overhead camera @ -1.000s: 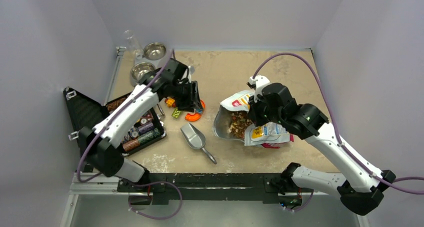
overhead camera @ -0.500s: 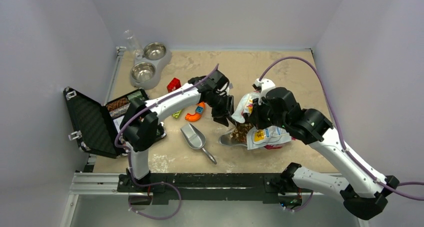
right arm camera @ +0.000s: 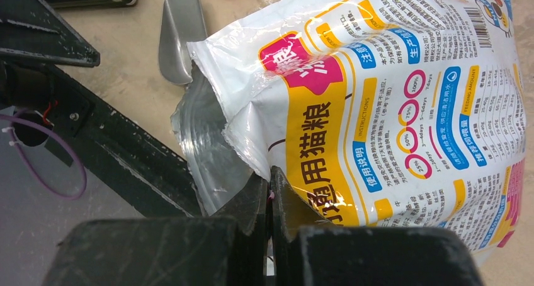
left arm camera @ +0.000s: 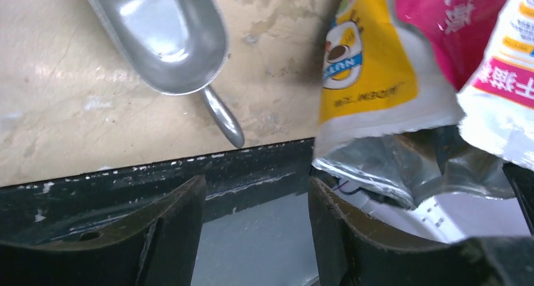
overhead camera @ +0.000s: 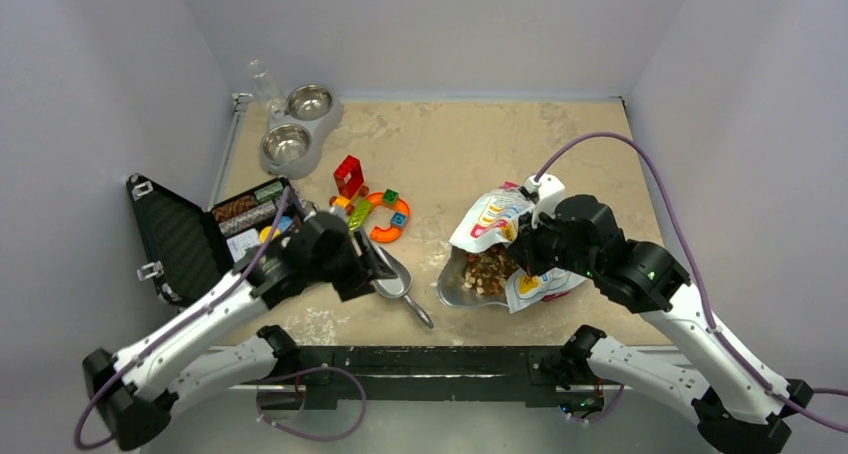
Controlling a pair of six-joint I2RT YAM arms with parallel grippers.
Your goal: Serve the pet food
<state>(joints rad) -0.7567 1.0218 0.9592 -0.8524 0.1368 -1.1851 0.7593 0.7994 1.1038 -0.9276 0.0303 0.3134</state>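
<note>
An open black case hangs over the left edge of the table. Behind it, in the back corner, are twin bowls and a clear bottle. Toy blocks lie between my left arm and those bowls.

My left fingers are spread with nothing between them. From above they overlap the wide end of the scoop, and I cannot tell whether they touch it. My left wrist view shows the scoop lying flat ahead of them, its handle pointing at the black rail along the near edge.

Only a narrow strip of bare table separates the scoop from the bag, which lies right of centre with its mouth gaping toward the scoop. My right fingers are clenched on the bag's torn lip, beside the foil lining.

The pet food is a brown heap inside that mouth. Only the top view shows it; both wrist views show just the bag's print and foil.

Bare table stretches behind the bag to the back wall. On the near side, the bag sits close to the rail.
</note>
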